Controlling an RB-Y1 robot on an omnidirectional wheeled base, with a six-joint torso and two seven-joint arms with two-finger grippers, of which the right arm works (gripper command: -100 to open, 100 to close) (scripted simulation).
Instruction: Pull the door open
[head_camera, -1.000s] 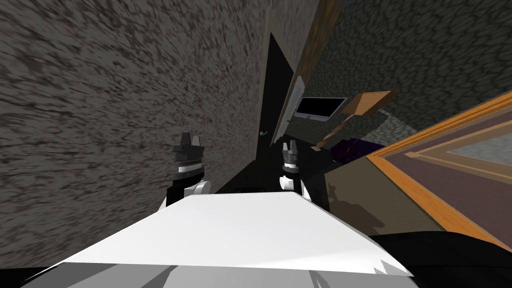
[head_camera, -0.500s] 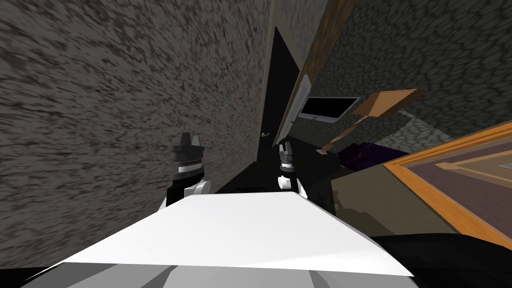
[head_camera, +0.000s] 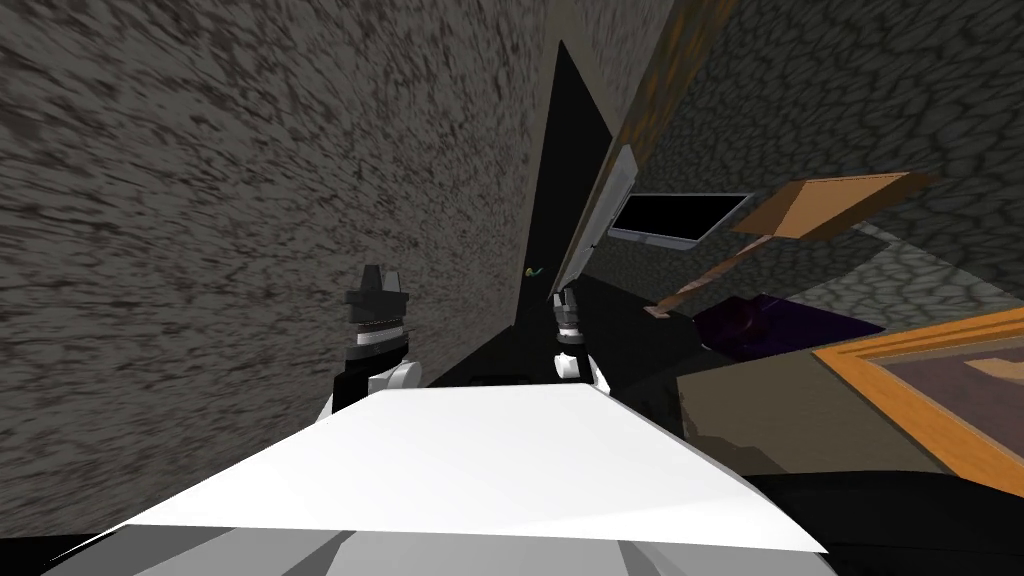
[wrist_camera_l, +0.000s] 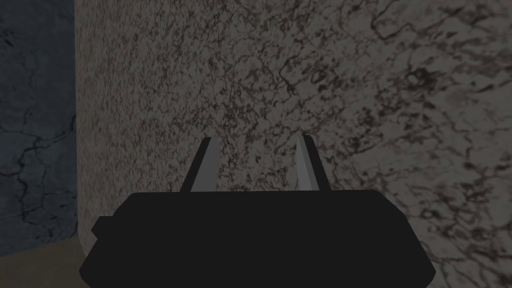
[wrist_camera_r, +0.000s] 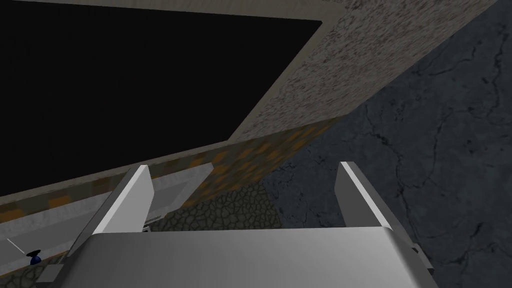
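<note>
The door stands ajar and I see it nearly edge-on: a light grey panel on a mottled brown-orange leaf, to the right of a black area in the speckled wall. My right gripper is at the door's lower edge, open, with nothing between its fingers. In the right wrist view the grey panel and the brown-orange band lie beyond the right gripper, under the black area. My left gripper hangs open facing the wall, and its fingers hold nothing.
Right of the door are a grey-framed black screen, an orange-brown board on a post, a dark purple thing and an orange-framed panel low on the right. A small dark blue knob shows near the right gripper's body.
My view has swung, sliding the things on the right further right. The black gap beside the door looks wider. My right gripper has crept left and closer to the door's edge.
</note>
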